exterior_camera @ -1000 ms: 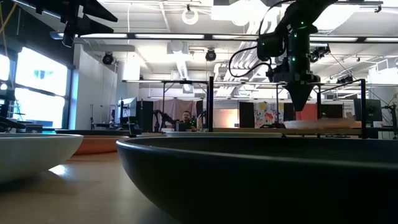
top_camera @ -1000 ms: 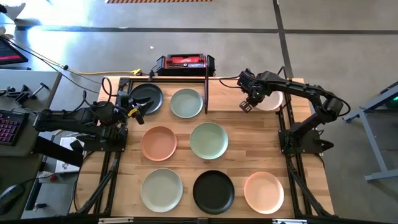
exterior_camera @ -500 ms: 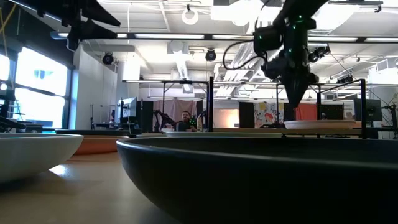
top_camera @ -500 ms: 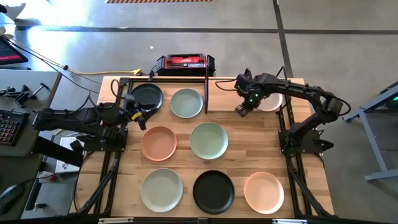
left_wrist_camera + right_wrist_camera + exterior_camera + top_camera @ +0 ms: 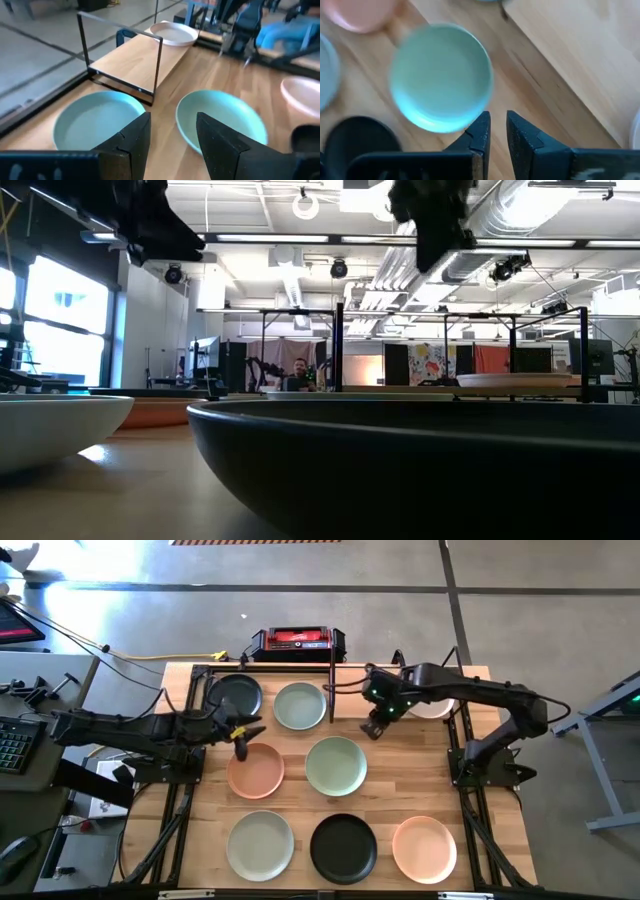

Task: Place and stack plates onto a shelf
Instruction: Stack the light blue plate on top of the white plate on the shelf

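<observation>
Over the bench, beside the shelf: right tool, fingers slightly apart, pinching nothing, high up, off to the back right of the middle green plate. Over the rim of a pink plate: left tool, fingers spread, empty. On the shelf's far right: beige plate. Left of the upright bar: black plate and green plate. Along the near edge: green, black, pink plates.

- Shelf at the table's twelve o'clock edge, one plate on its three o'clock end.
- Seven plates on the table, from nine through six o'clock.
</observation>
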